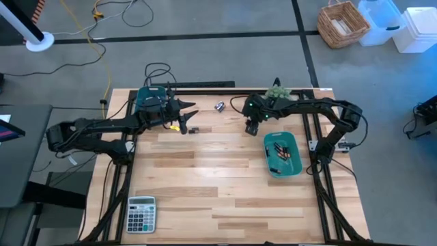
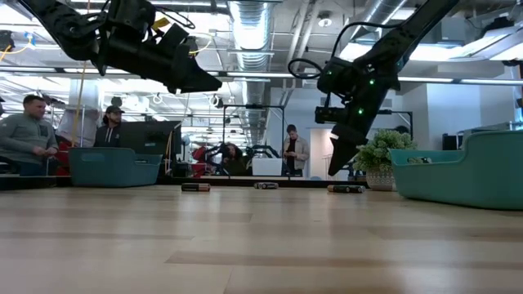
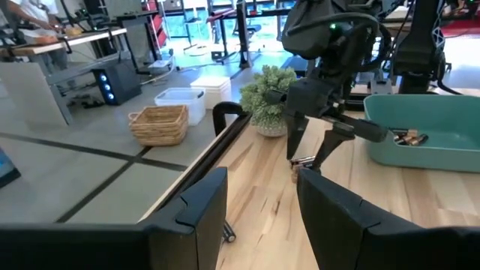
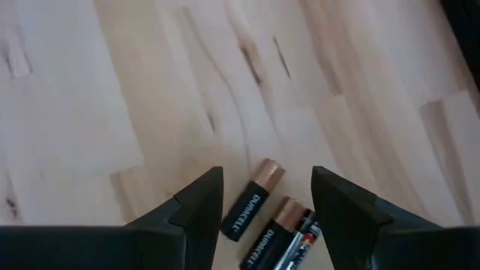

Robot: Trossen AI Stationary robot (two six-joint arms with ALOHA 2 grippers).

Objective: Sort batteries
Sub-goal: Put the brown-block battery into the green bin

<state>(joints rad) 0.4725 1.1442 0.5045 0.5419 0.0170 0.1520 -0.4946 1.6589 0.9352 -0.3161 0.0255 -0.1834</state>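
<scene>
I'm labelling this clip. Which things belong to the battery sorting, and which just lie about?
Job: batteries between the open right gripper; batteries; teal bins; left gripper, open.
Lying about: calculator, small plant.

Bright, even light falls from the ceiling strips (image 2: 245,20), which flare white seen from table height. Shadows on the wooden table (image 1: 225,178) are soft and faint. Up close, the right arm's fingers (image 4: 199,206) look blurred, the wood grain slightly soft.
</scene>
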